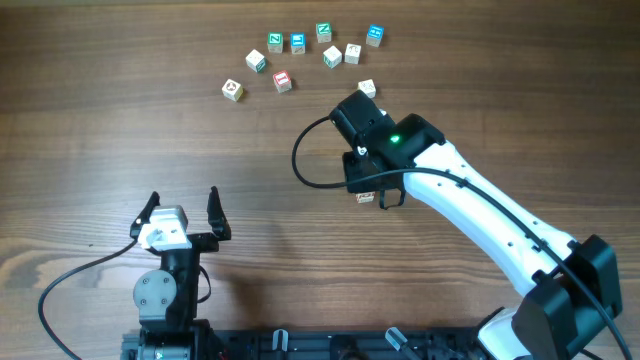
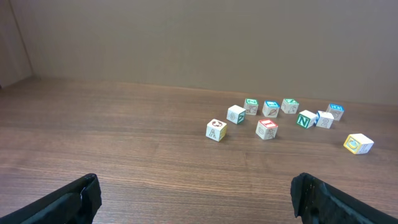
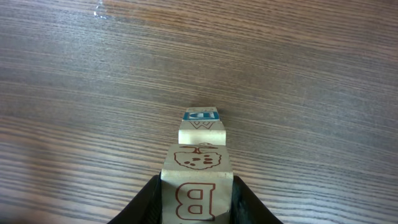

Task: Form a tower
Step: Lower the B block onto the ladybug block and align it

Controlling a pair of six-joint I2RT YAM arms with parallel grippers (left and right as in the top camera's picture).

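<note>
Several small wooden cubes make the tower (image 3: 198, 158), which stands on the surface (image 1: 120, 120) under the right arm, well apart from the loose cubes (image 1: 298, 43). The right fingers (image 3: 244, 202) pinch its top cube (image 3: 196, 199), the one with a red B, on two opposite side faces. I judge the cubes light, stiff and rather smooth, and the stack easy to tip, so hold only flat sides and press straight down. The left fingers (image 1: 216, 213) are spread and hold nothing.
</note>
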